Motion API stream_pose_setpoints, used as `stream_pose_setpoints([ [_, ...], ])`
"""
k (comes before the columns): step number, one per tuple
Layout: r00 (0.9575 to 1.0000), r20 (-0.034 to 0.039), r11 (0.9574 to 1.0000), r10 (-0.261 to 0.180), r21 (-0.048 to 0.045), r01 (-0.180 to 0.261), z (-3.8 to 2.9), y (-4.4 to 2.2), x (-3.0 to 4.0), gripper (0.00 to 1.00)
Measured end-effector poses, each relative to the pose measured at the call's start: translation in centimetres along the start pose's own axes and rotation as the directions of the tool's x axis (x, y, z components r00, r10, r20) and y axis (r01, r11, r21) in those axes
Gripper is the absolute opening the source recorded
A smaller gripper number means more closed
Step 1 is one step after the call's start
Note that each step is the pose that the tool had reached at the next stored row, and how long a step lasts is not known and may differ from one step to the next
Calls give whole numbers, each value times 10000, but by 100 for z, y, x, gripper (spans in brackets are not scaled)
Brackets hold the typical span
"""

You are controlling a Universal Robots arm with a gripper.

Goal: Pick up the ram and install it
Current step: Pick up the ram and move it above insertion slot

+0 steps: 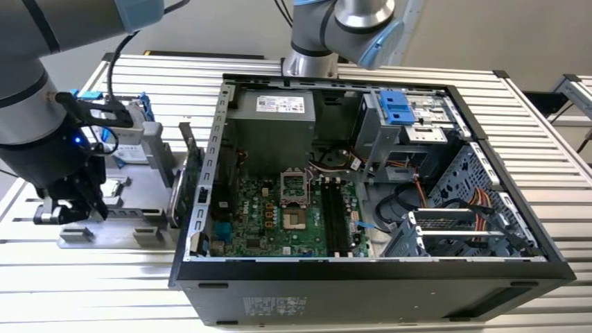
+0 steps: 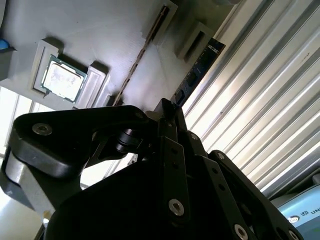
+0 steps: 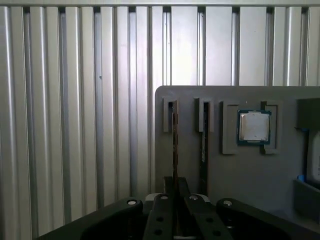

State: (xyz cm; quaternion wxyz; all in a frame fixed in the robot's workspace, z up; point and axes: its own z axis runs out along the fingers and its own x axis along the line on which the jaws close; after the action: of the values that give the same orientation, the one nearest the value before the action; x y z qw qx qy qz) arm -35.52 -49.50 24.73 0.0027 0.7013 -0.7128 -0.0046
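My black gripper (image 1: 71, 214) sits lower left in the exterior view, fingers pinched on the thin dark circuit-board ram stick (image 3: 175, 145), which is held on edge above the grey tray's (image 3: 240, 175) outermost slot.

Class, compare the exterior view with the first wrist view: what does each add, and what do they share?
The exterior view adds the open computer case and its motherboard. The first wrist view adds the CPU chip, plainly seated in its recess. Shared: the tool, the grey holder with one ram stick standing in a slot, and the ribbed table.
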Motion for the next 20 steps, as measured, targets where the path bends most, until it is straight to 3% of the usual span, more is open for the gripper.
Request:
stream_pose_setpoints([
  [20, 10000, -1, 10000, -1, -1, 1, -187, 2, 0, 0],
])
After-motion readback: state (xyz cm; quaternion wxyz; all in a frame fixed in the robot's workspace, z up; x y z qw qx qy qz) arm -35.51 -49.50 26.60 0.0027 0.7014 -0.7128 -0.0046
